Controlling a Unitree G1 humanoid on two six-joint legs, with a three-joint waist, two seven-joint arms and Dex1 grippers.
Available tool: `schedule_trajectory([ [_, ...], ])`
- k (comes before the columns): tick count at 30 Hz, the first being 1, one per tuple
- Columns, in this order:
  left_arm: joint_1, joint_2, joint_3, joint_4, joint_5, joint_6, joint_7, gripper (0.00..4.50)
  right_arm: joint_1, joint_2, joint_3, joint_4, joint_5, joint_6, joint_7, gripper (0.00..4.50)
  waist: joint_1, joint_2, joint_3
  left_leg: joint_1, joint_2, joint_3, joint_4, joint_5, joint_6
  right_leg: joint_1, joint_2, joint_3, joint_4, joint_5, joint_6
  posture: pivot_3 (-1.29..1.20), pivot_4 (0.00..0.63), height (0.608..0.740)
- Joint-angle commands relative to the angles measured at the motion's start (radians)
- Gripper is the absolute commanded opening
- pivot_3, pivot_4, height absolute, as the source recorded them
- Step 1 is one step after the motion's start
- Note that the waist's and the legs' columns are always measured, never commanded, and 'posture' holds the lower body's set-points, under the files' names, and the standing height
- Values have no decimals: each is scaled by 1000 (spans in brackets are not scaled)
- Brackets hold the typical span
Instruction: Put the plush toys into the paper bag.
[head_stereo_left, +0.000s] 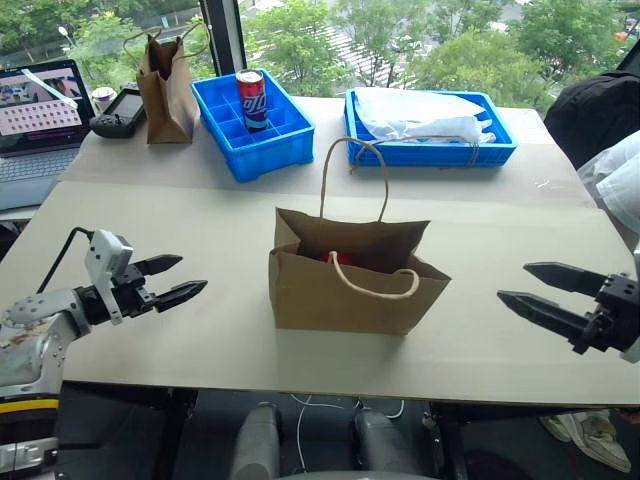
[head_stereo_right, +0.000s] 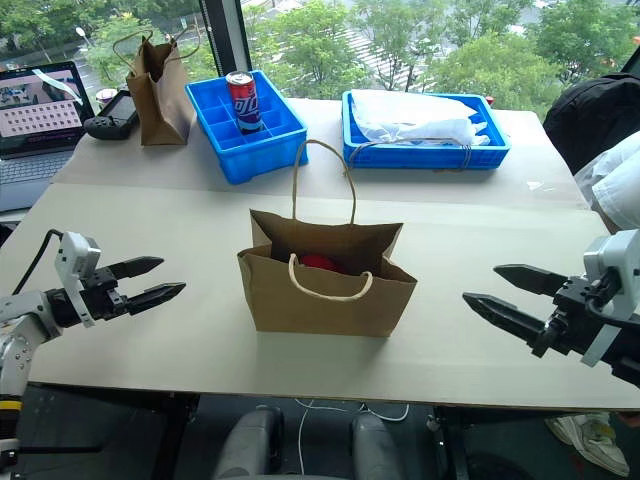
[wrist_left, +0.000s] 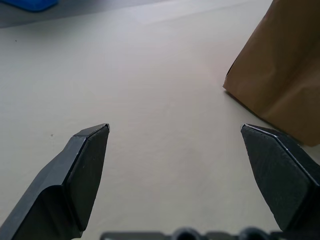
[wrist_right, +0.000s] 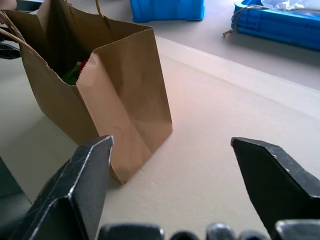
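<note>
The left gripper (head_stereo_left: 185, 279) and the right gripper (head_stereo_left: 517, 283) are held with fingers spread wide and nothing between them, one on each side of the paper bag (head_stereo_left: 350, 290), both well apart from it. The bag is stood upright on the table (head_stereo_left: 200, 210). A red plush toy (head_stereo_right: 318, 263) is seen inside the bag; green is glimpsed beside it (wrist_right: 71, 75). Beyond the bag, a blue tray (head_stereo_left: 265, 150) with a can (head_stereo_left: 251, 98) is placed.

Upper-floor office or lab: laptop (head_stereo_left: 38, 105), blue bins (head_stereo_left: 255, 135), window over treetops (head_stereo_left: 400, 40).
</note>
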Motion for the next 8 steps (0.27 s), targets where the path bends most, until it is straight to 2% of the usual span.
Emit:
schedule_trajectory([
  [1,-10,-27,9,-79,-25,-3,49,4500,3,20,-8,-43,5,-36,-41,4484,-1,0,0,0,0,0,0,0,0,0,0,0,0,0,0,0,150,689],
  [8,-32,-56,-22,-100,-15,3,83,4500,15,38,32,-32,-44,-85,-60,4484,-4,0,0,1,0,0,0,0,0,0,0,0,1,0,0,0,150,689],
])
